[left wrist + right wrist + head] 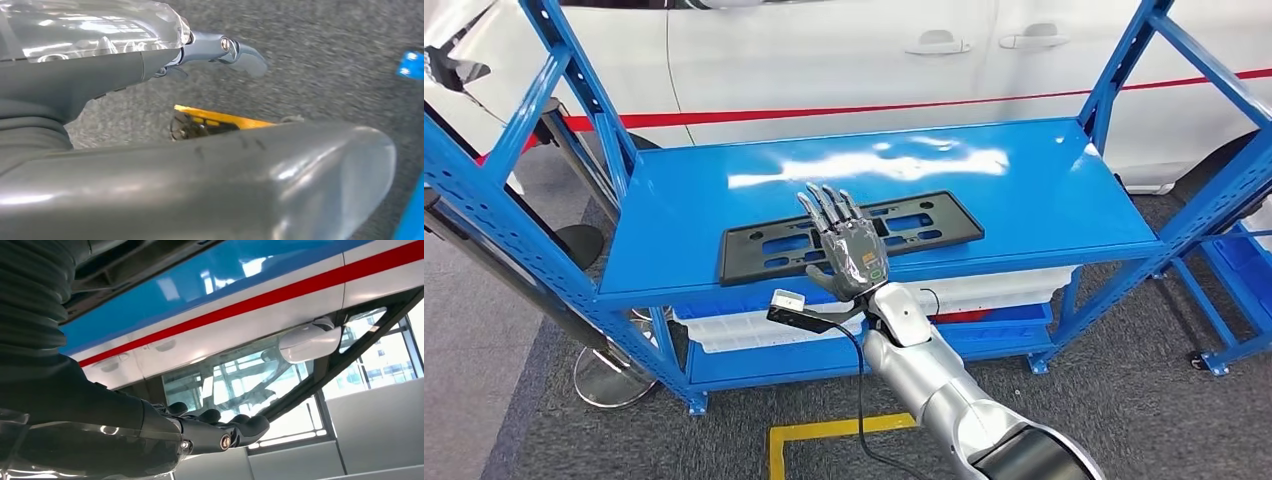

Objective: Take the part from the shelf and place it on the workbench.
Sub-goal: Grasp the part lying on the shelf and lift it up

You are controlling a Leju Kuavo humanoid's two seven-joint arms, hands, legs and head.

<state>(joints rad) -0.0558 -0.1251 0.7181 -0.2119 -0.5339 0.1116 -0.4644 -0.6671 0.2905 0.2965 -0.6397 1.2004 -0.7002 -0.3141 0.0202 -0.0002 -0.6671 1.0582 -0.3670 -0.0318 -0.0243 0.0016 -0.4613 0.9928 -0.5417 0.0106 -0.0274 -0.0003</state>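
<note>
Head view: part [849, 235] is lying flat on the blue shelf [1024, 190] near its front edge, long axis running along that edge.
Hand vs part: right hand [849, 250] is hovering over the part's middle, fingers [824, 207] extended and spread, pointing toward the white car [824, 50]; holding nothing.
Left wrist view: left hand [150, 150] is hanging over grey floor [325, 45], well away from the shelf; fingers' spread unreadable.
Right wrist view: fingers [235, 429] are lying out straight, palm empty.
Judgement: right hand is nearer; lowering and closing across the part's short width comes next.
</note>
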